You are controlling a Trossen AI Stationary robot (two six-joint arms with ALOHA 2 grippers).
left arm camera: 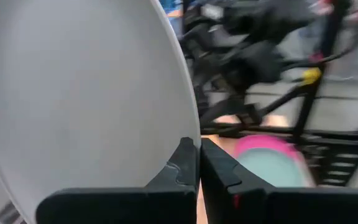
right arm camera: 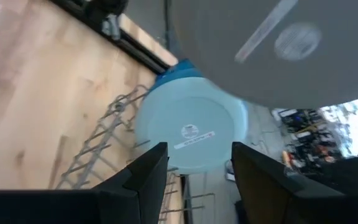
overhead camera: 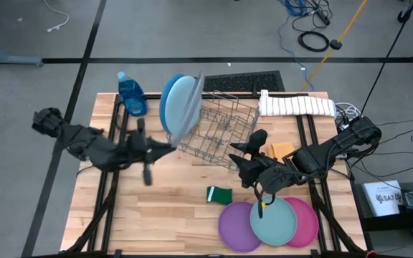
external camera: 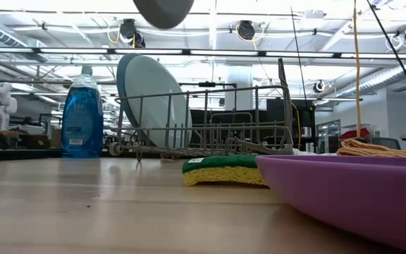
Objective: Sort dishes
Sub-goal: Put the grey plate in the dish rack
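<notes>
Progress: pale-blue plate (overhead camera: 183, 102) and deep-blue plate (overhead camera: 166, 107) upright in wire rack (overhead camera: 217, 129), at its end nearest left gripper (overhead camera: 169, 148). Purple plate (overhead camera: 236, 225), teal plate (overhead camera: 272, 219), pink plate (overhead camera: 308, 221) not racked, overlapping on table (overhead camera: 163, 208) just below right gripper (overhead camera: 244, 159).

Left gripper clenched, appears pinching greyish-white plate rim. Right gripper parted, empty, hovering beside rack.

Sponge (overhead camera: 219, 195) near right gripper.

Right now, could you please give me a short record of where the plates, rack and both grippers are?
rack: rear centre of table
in rack: pale-blue plate upright, deep-blue plate behind it
flat at front right: purple plate, teal plate, pink plate, overlapping
sponge: left of that pile
left gripper: shut, holding a greyish-white plate
right gripper: open, empty, by the rack
</notes>
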